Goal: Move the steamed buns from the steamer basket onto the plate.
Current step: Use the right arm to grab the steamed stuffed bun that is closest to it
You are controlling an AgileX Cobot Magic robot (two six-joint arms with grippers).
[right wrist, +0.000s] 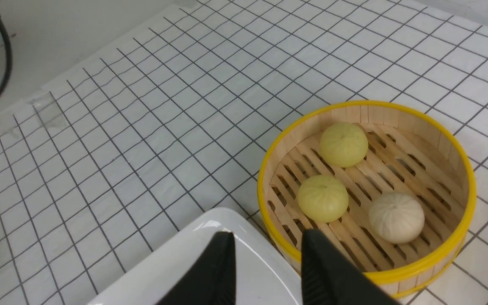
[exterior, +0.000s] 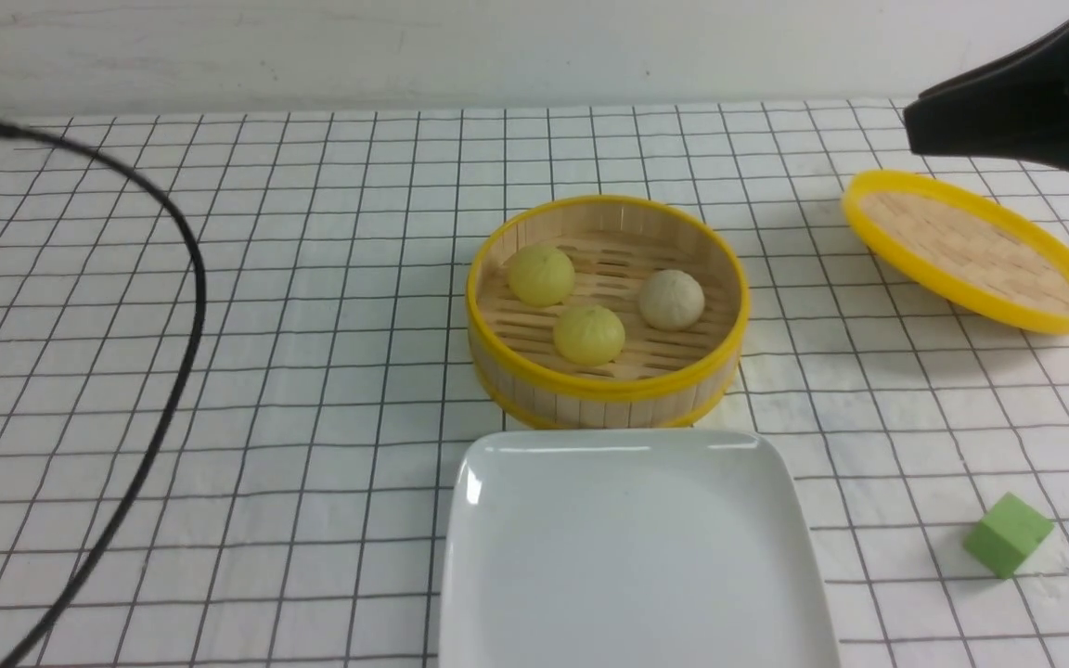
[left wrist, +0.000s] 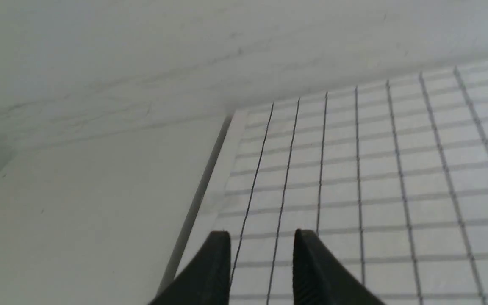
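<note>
Buns [exterior: 589, 334], all three, sat in the basket [exterior: 609, 388], ahead of and below my right pincer [right wrist: 268, 237], which hung released and empty; the left pincer [left wrist: 261, 235] gaped too, well away. Nothing was moved yet: next, I reckoned, lower onto one bun, grasp, carry to the plate [exterior: 632, 557].

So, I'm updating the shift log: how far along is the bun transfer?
Done: only the lid is off, set aside to the basket's right. In hand: nothing. The left gripper and right gripper are both open and empty, neither touching a bun. Left: the two yellow buns and the beige bun sit in the steamer basket; the plate holds none.
</note>
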